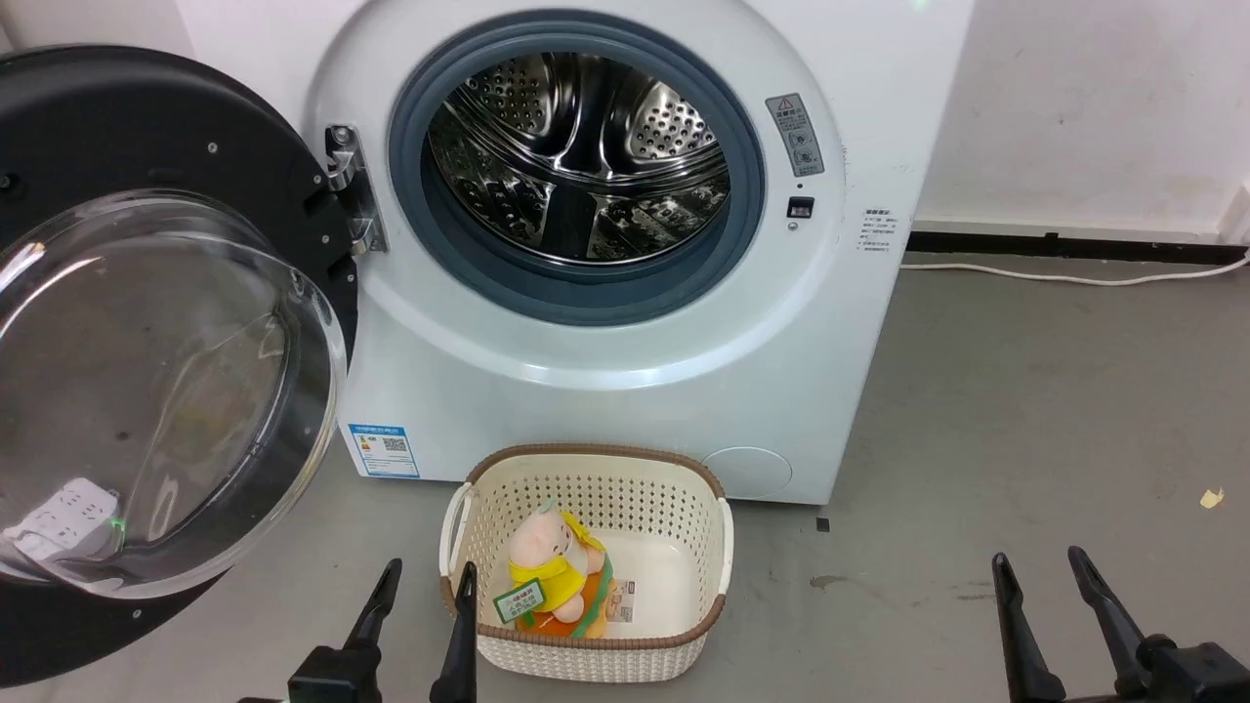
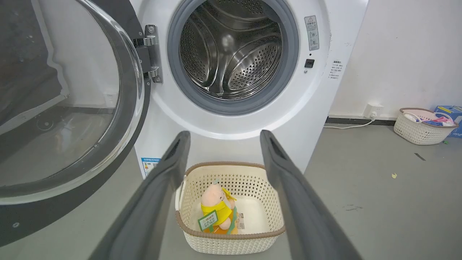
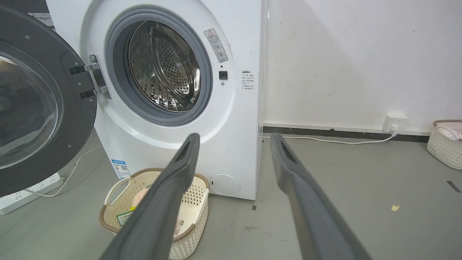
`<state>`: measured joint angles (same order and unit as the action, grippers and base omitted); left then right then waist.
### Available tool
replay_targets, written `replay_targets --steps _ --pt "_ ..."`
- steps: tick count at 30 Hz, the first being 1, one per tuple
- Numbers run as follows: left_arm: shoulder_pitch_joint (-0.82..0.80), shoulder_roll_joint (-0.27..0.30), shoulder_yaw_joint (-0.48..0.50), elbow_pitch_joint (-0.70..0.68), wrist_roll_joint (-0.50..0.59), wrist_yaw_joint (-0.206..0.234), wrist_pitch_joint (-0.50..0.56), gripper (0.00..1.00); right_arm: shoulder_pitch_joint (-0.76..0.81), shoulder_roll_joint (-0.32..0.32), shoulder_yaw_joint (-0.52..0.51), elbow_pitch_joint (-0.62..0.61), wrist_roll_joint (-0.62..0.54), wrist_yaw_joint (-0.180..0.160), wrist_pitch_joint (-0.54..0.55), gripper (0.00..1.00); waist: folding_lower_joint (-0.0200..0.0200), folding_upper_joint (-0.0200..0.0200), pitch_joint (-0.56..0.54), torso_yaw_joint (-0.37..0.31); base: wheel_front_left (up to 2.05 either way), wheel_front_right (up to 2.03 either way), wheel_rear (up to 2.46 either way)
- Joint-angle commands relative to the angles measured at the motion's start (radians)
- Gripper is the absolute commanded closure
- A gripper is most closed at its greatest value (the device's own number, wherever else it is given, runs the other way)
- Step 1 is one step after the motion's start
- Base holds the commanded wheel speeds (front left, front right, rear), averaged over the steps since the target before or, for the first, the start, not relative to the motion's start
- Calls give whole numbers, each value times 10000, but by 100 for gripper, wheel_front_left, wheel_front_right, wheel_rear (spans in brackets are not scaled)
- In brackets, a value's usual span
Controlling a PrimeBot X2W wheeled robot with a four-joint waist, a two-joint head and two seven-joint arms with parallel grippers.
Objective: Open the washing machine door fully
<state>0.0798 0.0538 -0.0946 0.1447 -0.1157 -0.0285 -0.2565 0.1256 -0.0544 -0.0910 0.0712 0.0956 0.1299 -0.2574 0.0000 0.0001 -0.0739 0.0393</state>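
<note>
Both the dark long-fingered left gripper (image 1: 430, 576) and right gripper (image 1: 1040, 566) hang spread and empty; the round glossy black glass-windowed door (image 1: 166, 371) stands swung wide beside the white boxy washing machine (image 1: 605, 410) (steel drum (image 1: 581, 156) exposed), so at most a nudge remains.

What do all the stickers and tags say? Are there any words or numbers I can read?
No text is sharp enough to quote.
Grey warning sticker with red triangle on the white boxy washing machine: too small.
Small black print near the machine's right edge: too small.
Blue label sticker low on its front: blurred.
Green tag on the pink-and-yellow plush toy in the cream perforated basket: too small.
</note>
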Motion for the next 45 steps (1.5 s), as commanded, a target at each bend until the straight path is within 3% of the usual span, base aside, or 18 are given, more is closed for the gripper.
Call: replay_targets --steps 1,35,36,45 --pt "39 8 -17 41 71 29 -53 0 110 40 21 31 46 8 -44 0 0 -1 -8 15 0 0 0" --pt "-27 -26 27 174 240 -102 -53 0 56 41 201 72 76 8 -44 0 0 -1 -14 57 0 0 0" --pt "-3 -23 52 170 242 -94 1 100 -2 0 188 76 3 0 1 100 0 -1 -12 57 0 0 0" --pt "-40 -27 106 98 286 -78 137 100 -67 0 216 40 -46 0 123 100 0 -1 23 37 0 0 0"
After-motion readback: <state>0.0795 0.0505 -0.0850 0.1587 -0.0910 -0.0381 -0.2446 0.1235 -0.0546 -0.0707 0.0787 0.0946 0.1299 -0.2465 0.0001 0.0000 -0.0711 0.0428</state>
